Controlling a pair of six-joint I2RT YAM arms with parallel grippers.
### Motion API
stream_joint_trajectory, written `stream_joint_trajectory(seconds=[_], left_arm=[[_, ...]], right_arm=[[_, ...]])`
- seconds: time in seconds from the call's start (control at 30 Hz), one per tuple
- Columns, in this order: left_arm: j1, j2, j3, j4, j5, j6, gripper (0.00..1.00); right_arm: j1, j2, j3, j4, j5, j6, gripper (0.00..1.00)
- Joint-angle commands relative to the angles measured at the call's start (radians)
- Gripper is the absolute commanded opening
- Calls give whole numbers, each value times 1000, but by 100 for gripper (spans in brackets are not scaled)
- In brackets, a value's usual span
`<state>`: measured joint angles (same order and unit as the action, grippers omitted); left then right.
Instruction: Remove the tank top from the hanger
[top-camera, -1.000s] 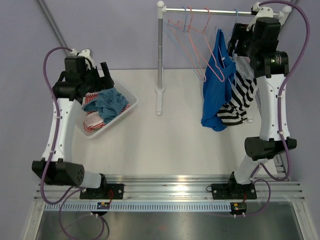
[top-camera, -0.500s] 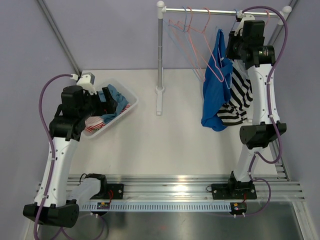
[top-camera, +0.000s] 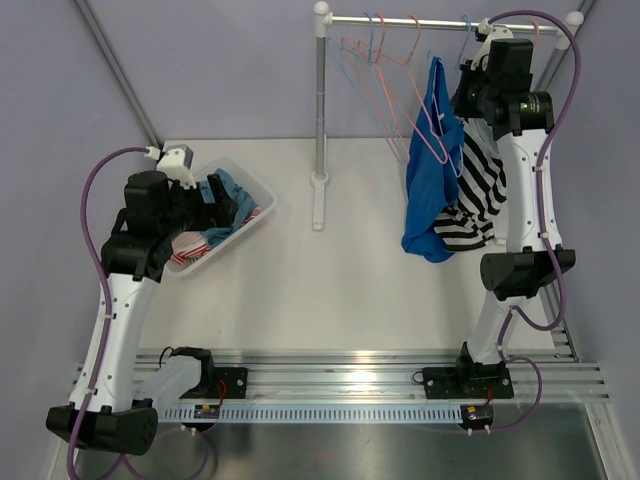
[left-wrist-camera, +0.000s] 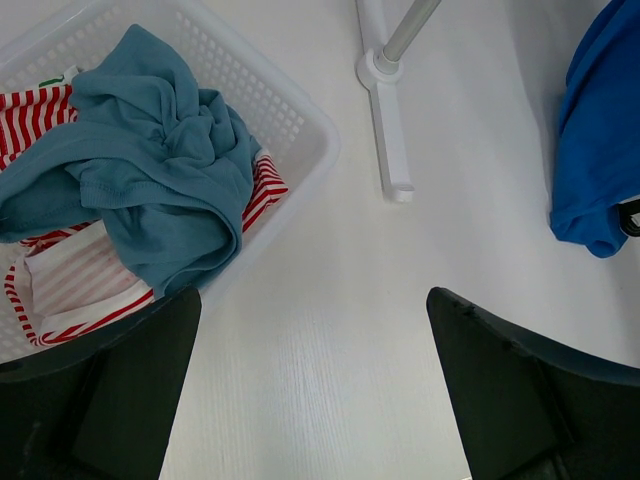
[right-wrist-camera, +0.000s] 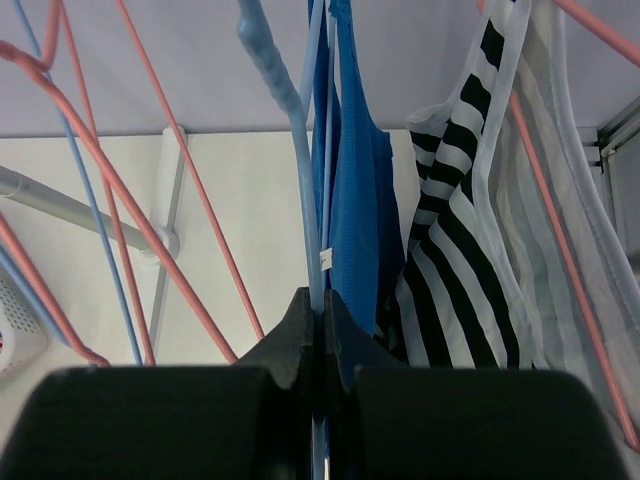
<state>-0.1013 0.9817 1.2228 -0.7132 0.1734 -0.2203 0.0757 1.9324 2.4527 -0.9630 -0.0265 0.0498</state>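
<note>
**Pinched, but the top is not off yet**

My right jaws have snapped shut since a second ago, and my left arm has swung lower on the left side of the top view. The right jaws are clenched tight where the thin light blue hanger and the edge of the blue tank top meet. I cannot tell which one is pinched. My left jaws gape wide, holding nothing, above the white basket. The top hangs from the rail in the upper right, soft and floppy. It has not come off yet. The hanger looks smooth, thin and stiff.
</note>
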Motion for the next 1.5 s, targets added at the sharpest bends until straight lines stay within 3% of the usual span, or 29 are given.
stream_joint_trajectory(seconds=[0.0,0.3,0.5,0.7,0.9,1.0,1.1,1.27,1.47], left_arm=[[-5,-17,-14,57,41,15,99],[-8,-21,-17,64,60,7,99],[-49,-12,15,58,71,-7,99],[-228,12,130,49,-54,-53,99],[-552,118,288,136,-210,-77,99],[-717,207,381,194,-221,-61,99],[-822,270,428,355,-181,-30,99],[-903,441,536,517,-101,30,99],[-945,587,671,482,-187,99,97]], right_arm=[[-4,-104,34,83,-27,16,0],[-4,-252,-78,67,-17,15,0],[-4,-478,-349,95,-62,41,0],[-4,-717,-530,44,-154,64,0],[-4,-978,-714,17,-269,101,0],[-4,-1046,-724,-37,-297,90,0],[-4,-1079,-735,-94,-339,68,0],[-4,-1125,-748,-109,-438,76,0],[-2,-1161,-732,-106,-524,96,0]])
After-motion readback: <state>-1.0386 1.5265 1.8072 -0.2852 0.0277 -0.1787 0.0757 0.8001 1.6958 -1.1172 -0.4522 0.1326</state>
